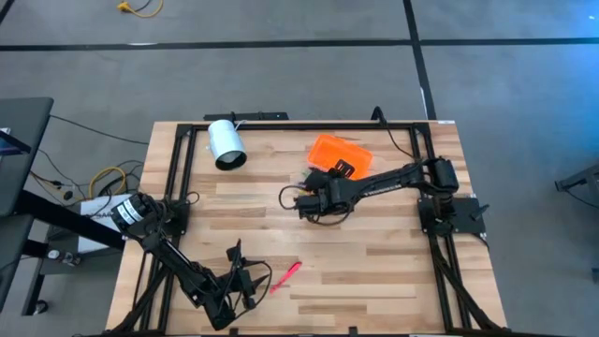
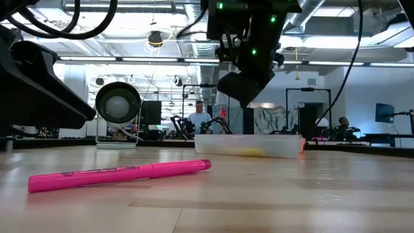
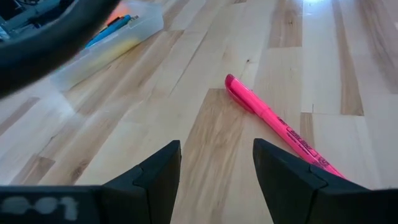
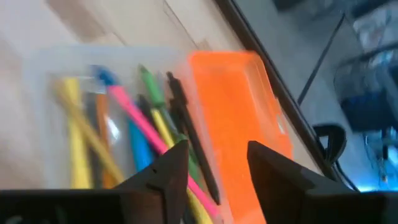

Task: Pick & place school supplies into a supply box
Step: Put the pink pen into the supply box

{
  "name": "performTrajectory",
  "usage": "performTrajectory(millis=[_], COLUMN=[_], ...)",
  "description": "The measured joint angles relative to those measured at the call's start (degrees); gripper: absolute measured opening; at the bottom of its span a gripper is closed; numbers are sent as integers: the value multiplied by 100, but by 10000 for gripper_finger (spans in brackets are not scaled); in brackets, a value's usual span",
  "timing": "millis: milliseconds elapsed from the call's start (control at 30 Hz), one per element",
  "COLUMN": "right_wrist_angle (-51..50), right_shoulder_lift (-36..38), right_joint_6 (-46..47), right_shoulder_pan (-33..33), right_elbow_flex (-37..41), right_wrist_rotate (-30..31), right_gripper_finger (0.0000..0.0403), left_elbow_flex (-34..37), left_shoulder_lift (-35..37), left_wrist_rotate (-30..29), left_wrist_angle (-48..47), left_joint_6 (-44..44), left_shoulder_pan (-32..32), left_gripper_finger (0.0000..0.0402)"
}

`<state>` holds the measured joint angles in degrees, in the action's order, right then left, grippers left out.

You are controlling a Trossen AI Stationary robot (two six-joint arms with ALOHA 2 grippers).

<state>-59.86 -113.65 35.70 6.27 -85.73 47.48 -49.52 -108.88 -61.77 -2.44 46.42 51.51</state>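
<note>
Two dark arms work over a light wooden table [image 1: 374, 262] in the high view. The left gripper [image 1: 245, 281] sits near the front edge, just beside a single pink highlighter pen [image 1: 286, 274] lying flat on the wood. The right gripper [image 1: 314, 198] hangs over the clear plastic base of the supply box, hiding most of it; only the bright orange lid [image 1: 339, 153], folded open behind the arm, shows plainly. A white cylinder [image 1: 226, 144] lies on its side well apart from both.

Low view: the pink highlighter pen [image 2: 123, 173] lies across the foreground. Behind it stands the clear base [image 2: 249, 145] with a yellow blur inside; its contents cannot be told apart here. The right gripper [image 2: 244, 87] hangs above the base without touching it. The left arm is cut off at the picture's edge.

Left wrist view: the left gripper [image 3: 216, 165] has its two fingers spread apart over bare wood, holding nothing. The pen [image 3: 280, 127] lies just beside one fingertip, partly cut off.

Right wrist view: the right gripper [image 4: 217, 163] is partly open and empty above the base [image 4: 43, 74]. Inside lie blurred yellow, pink, blue, green, orange and black pens and pencils [image 4: 140, 134]. The lid [image 4: 239, 112] lies alongside.
</note>
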Motion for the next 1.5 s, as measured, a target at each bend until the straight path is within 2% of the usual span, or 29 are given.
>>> performTrajectory(millis=[233, 400, 567, 767, 1067, 1333, 1500], right_wrist_angle=[336, 383, 368, 27, -1131, -1141, -1088], right_shoulder_lift=[0, 0, 0, 0, 0, 0, 0], right_joint_6=[-262, -228, 61, 846, 2757, 3381, 3546], right_shoulder_pan=[890, 1598, 2333, 3176, 4314, 5055, 5253], right_elbow_flex=[0, 0, 0, 0, 2, 2, 2], right_wrist_rotate=[759, 1118, 1141, 1318, 1821, 2436, 2482], right_gripper_finger=[177, 166, 154, 140, 128, 129, 129], left_elbow_flex=[0, -2, -122, -362, -502, -503, -503], left_shoulder_lift=[0, 0, 0, 2, 4, 4, 4], left_wrist_rotate=[129, 520, 1181, 1751, 2027, 2173, 2248], left_wrist_angle=[214, 1188, 1939, 1933, 1244, 1065, 836], left_joint_6=[-83, -898, -1615, -1646, -1227, -1205, -1045], left_shoulder_pan=[-14, -124, -399, -884, -1346, -1388, -1379], left_gripper_finger=[193, 193, 193, 193, 193, 193, 193])
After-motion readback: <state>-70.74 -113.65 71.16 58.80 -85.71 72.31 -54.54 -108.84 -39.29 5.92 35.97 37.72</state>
